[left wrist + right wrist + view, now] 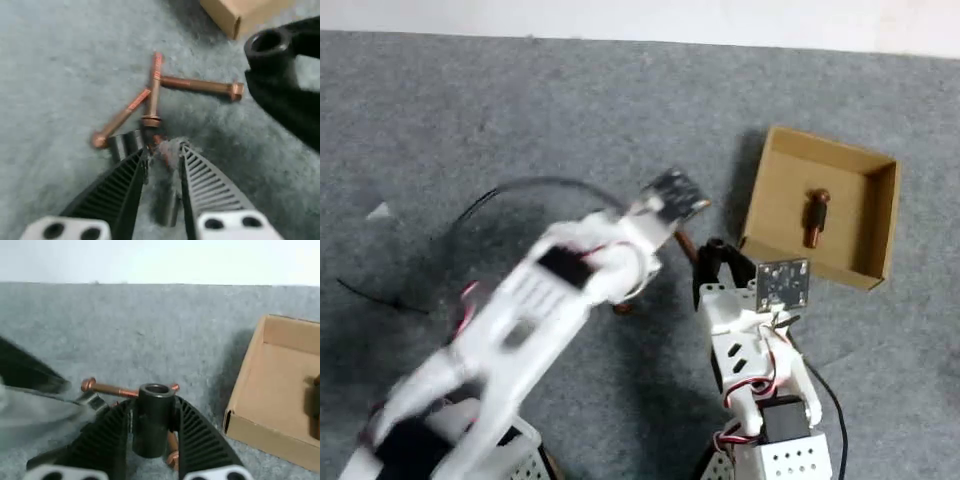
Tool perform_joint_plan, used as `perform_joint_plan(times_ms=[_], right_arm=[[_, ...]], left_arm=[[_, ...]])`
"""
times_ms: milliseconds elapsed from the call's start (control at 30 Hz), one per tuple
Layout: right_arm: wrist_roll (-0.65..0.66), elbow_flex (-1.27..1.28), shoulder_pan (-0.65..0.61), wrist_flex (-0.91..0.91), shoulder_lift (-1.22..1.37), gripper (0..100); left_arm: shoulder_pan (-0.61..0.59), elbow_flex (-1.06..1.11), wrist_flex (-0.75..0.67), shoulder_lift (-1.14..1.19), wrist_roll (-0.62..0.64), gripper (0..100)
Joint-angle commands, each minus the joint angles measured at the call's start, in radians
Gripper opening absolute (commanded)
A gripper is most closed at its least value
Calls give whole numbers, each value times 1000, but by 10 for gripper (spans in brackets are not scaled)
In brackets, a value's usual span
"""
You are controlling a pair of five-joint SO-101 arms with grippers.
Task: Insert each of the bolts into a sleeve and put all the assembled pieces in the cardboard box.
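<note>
- Gripping a black sleeve [151, 422] upright, the right gripper [152, 407] sits clenched just beside the box [785, 200].
- Left gripper [162, 152], jaws parted and holding nothing, hangs over four loose bolts [154, 85] on the mat [470, 120], a little farther from the box.
- One assembled piece [816, 218] lies inside the box.
- Picking up a bolt looks to be the step in hand; the next move likely calls for closing on one shank, then lining it up with the sleeve's bore.

Four bolts [152, 92] and three sleeves [152, 415] are lying outside the one box [757, 200]; one assembled piece [816, 218] is lying inside.
</note>
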Motion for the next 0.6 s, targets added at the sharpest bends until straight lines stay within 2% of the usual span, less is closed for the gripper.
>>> perform_joint_plan(times_ms=[0, 133, 233, 567], right_arm=[[12, 13, 10, -4, -13, 4], [21, 15, 10, -38, -13, 4], [98, 22, 12, -81, -13, 4], [107, 44, 12, -85, -15, 4]], left_arm=[[21, -268, -15, 311, -8, 109], [21, -397, -15, 466, -9, 109], [21, -487, -15, 556, -9, 109], [13, -661, -18, 835, -9, 109]])
